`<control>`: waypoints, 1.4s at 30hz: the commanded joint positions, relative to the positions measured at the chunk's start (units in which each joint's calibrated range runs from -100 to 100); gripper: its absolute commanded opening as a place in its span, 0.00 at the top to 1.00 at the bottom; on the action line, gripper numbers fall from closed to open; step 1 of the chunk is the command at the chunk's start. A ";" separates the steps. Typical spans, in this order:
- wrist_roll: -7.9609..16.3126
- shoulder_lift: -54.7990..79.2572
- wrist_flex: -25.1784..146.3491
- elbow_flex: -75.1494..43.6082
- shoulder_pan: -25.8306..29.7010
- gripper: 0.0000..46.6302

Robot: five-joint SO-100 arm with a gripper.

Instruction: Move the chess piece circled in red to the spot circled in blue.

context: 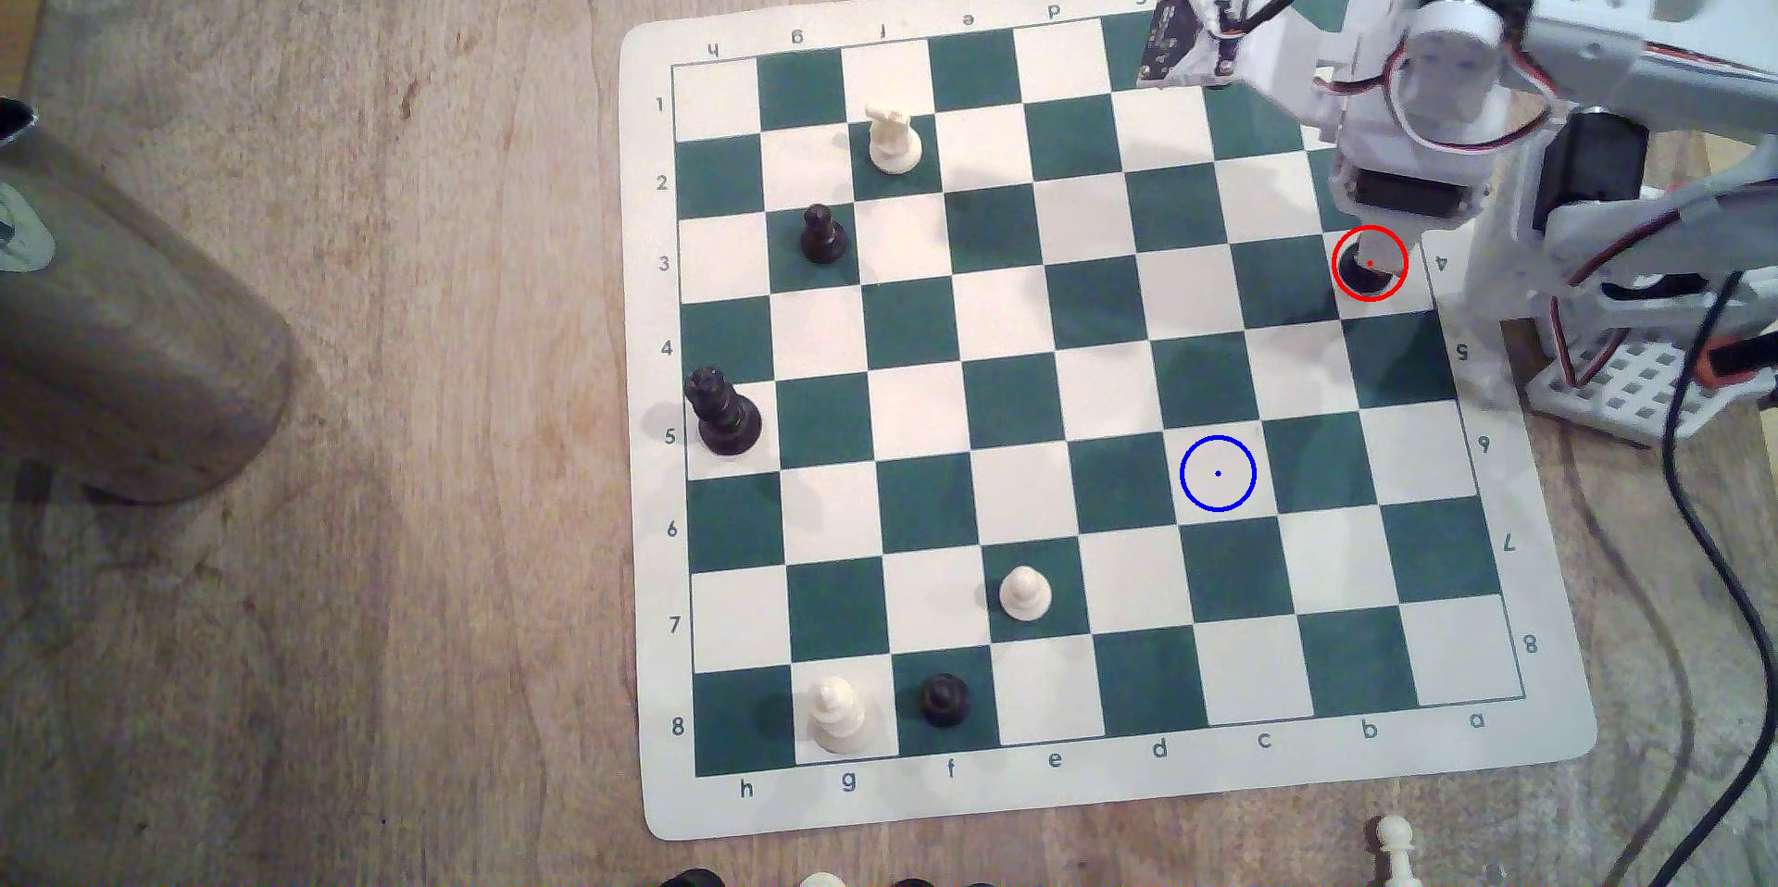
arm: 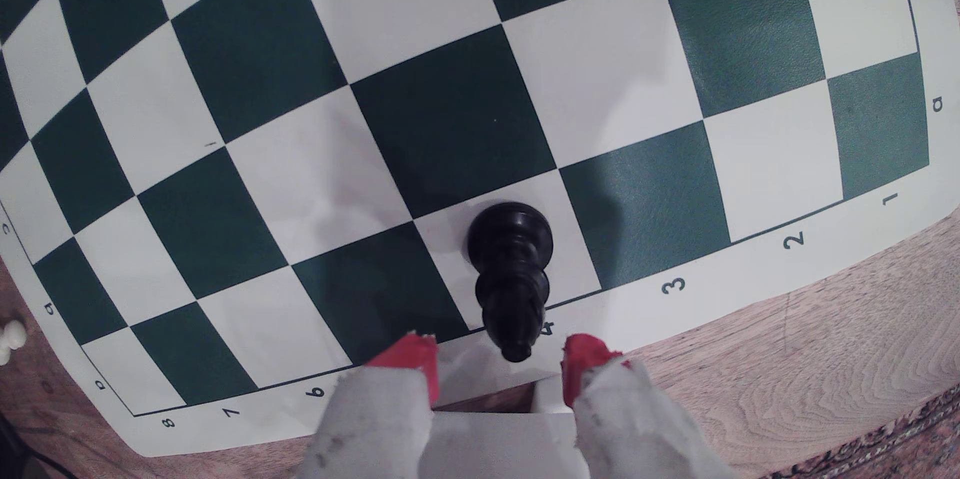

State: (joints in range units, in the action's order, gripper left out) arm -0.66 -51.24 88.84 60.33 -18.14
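The chess piece circled in red [context: 1361,274] is a small glossy black piece on a cream square at the board's edge, on the exterior view's right. My arm hangs right over it and hides most of it. In the wrist view the black piece [arm: 511,261] stands upright, and its knob head reaches into the gap of my gripper [arm: 498,354]. The red-tipped fingers [arm: 415,359] stand apart on either side of the head and touch nothing. The spot circled in blue [context: 1218,474] is a bare cream square nearer the board's middle.
On the green-and-cream board [context: 962,800] stand a tall black piece [context: 722,414], a black pawn [context: 823,235], another black piece [context: 944,698] and three white pieces [context: 1024,594]. A metal cylinder [context: 115,320] lies at the left. Cables [context: 1713,512] trail beside the arm's base.
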 commanded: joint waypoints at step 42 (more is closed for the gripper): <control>-0.73 8.71 -6.54 3.86 0.66 0.99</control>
State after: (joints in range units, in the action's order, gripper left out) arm -1.29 -42.77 81.99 64.30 -17.92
